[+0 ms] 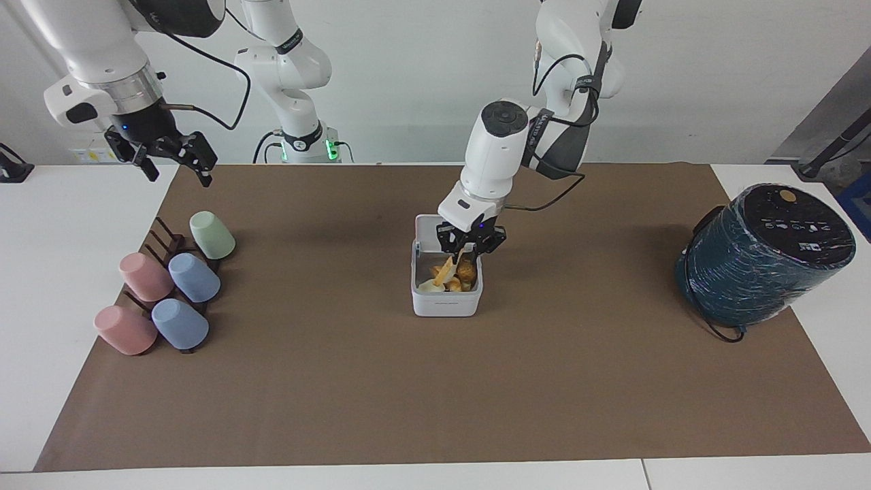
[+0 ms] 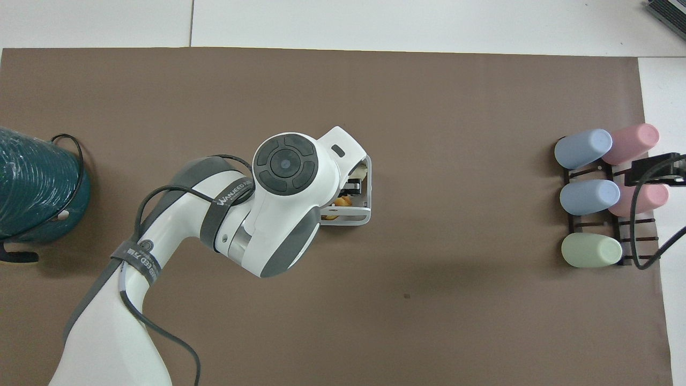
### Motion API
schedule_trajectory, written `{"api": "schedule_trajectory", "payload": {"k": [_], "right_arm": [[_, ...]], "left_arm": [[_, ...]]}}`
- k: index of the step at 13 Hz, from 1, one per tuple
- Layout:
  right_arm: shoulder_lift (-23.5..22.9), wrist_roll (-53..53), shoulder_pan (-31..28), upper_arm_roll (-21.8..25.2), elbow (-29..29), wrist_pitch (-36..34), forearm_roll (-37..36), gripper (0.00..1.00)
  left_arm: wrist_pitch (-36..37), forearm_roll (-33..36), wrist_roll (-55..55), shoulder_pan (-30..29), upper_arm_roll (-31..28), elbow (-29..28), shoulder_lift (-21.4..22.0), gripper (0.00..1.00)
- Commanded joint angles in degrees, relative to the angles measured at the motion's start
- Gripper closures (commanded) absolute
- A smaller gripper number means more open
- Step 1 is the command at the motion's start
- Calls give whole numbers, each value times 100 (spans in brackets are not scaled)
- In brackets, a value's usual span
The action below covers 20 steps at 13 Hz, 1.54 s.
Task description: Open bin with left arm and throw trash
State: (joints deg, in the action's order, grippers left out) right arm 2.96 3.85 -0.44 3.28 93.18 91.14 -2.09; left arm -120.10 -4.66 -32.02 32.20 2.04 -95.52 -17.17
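Note:
The white bin (image 1: 446,303) stands mid-table with its lid (image 1: 427,230) hinged up on the side nearer the robots. In it lie the trash: a cream lump (image 1: 429,286), a yellowish wedge (image 1: 445,271) leaning upright, and a golden-brown chunk (image 1: 467,271). My left gripper (image 1: 471,252) hovers open and empty just over the bin's rim toward the left arm's end. In the overhead view the left arm covers most of the bin (image 2: 365,213), and only part of the left gripper (image 2: 351,188) shows. My right gripper (image 1: 171,158) waits open, up over the mat's edge near the cups.
Several pastel cups (image 1: 170,289) lie on a dark rack at the right arm's end of the table. A big teal wrapped cylinder (image 1: 762,262) with a black cable stands at the left arm's end. A brown mat (image 1: 435,395) covers the table.

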Motion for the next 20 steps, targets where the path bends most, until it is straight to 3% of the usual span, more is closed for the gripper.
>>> {"api": "schedule_trajectory", "payload": {"k": [1, 4, 6, 9, 13, 17, 20], "right_arm": [[-41, -43, 1, -29, -107, -105, -64, 0], [-14, -51, 9, -29, -37, -105, -37, 0], [-14, -69, 9, -29, -37, -149, -28, 0], [12, -78, 26, -29, -46, -141, -28, 0], [3, -78, 36, -29, -46, -141, -28, 0], [3, -86, 44, -29, -46, -141, -28, 0], [12, -78, 44, -29, -46, -141, -28, 0]], "left_arm": [[669, -167, 29, -344, -36, 436, 73, 100], [2153, -132, 221, -942, -45, 1384, 82, 100], [2665, -123, 755, -1388, -89, 1562, 143, 100], [2904, -53, 1775, -2022, -89, 1563, 617, 100], [3071, 404, 2839, -2410, -72, 1519, 802, 97], [3036, 650, 3165, -2437, -63, 1142, 1004, 76], [2922, 712, 3342, -2446, -63, 1009, 1075, 46]]}}
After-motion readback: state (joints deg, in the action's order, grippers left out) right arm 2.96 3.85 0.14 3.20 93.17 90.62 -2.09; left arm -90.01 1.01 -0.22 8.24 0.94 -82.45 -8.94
